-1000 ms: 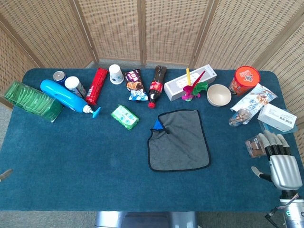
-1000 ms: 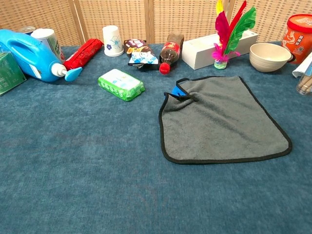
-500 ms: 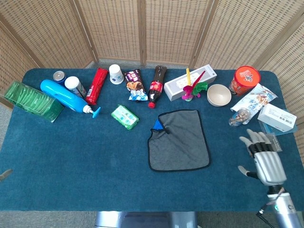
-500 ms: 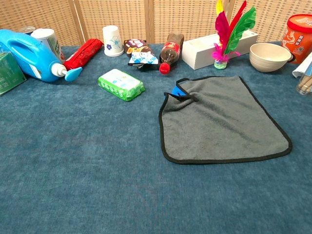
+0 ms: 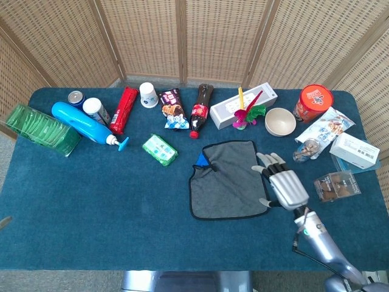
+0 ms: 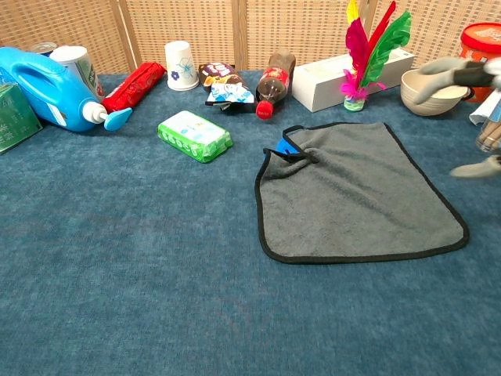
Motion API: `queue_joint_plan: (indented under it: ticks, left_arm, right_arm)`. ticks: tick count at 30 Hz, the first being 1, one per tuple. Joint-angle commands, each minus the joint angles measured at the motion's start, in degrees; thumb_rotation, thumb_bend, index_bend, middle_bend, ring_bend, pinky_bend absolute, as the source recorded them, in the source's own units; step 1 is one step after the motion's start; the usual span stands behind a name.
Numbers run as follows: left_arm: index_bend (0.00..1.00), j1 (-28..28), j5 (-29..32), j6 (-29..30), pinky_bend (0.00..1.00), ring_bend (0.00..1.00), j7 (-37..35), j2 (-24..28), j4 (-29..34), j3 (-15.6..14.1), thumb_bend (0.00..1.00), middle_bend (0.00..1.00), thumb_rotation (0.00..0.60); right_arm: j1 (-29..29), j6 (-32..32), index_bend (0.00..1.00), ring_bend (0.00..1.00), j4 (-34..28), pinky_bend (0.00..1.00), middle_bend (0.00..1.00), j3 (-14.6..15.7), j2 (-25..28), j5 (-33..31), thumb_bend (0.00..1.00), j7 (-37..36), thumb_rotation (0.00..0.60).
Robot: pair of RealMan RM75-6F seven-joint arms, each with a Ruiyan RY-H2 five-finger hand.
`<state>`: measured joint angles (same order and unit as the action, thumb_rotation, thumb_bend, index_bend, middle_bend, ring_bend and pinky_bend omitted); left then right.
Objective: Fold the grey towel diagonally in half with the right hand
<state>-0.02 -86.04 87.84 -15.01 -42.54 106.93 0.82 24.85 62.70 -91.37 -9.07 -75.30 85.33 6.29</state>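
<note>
Head view: high up, looking steeply down over the whole blue carpeted table (image 5: 91,201) to the wicker screen (image 5: 182,36). Chest view: low, close, facing forward across the tabletop. Shared: flat grey black-edged towel (image 5: 230,179) (image 6: 356,192), back row of clutter.

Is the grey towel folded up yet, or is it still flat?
Mostly flat. The grey towel lies spread on the table, with only its far left corner bunched, showing blue. The right hand is open beside it.
</note>
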Motion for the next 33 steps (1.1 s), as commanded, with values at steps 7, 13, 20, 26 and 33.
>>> queue_joint_plan:
  ticks: [7, 13, 20, 26, 33]
  left_arm:
    - [0.0, -1.07, 2.73, -2.26, 0.0, 0.0, 1.83, -0.3, 0.76, 0.72, 0.19, 0.0, 0.6]
    - [0.0, -1.47, 4.1, -2.9, 0.0, 0.0, 2.42, -0.45, 0.91, 1.26, 0.19, 0.0, 0.6]
    - [0.0, -2.28, 6.52, -4.8, 0.0, 0.0, 2.85, -0.56, 0.49, 1.88, 0.19, 0.0, 0.6]
    - [0.0, -2.27, 7.49, -5.08, 0.0, 0.0, 2.34, -0.42, 0.35, 2.18, 0.19, 0.0, 0.6]
    - [0.0, -2.19, 8.36, -5.43, 0.0, 0.0, 1.24, -0.23, -0.1, 2.46, 0.19, 0.0, 0.6]
  right_arm:
    - [9.14, -8.78, 0.25, 0.0, 7.08, 0.09, 0.0, -3.06, -9.75, -4.62, 0.07, 0.9, 0.6]
    - [13.34, -10.72, 0.28, 0.0, 13.82, 0.09, 0.0, -4.27, -15.24, -5.97, 0.08, 1.59, 0.6]
    - [17.08, -12.45, 0.3, 0.0, 20.68, 0.09, 0.0, -5.28, -20.23, -7.24, 0.07, -0.24, 0.6]
    - [18.91, -13.39, 0.3, 0.0, 24.5, 0.09, 0.0, -5.23, -22.59, -7.89, 0.06, -0.78, 0.6]
    - [20.95, -14.85, 0.3, 0.0, 29.13, 0.09, 0.0, -5.65, -25.78, -9.44, 0.05, -1.84, 0.6]
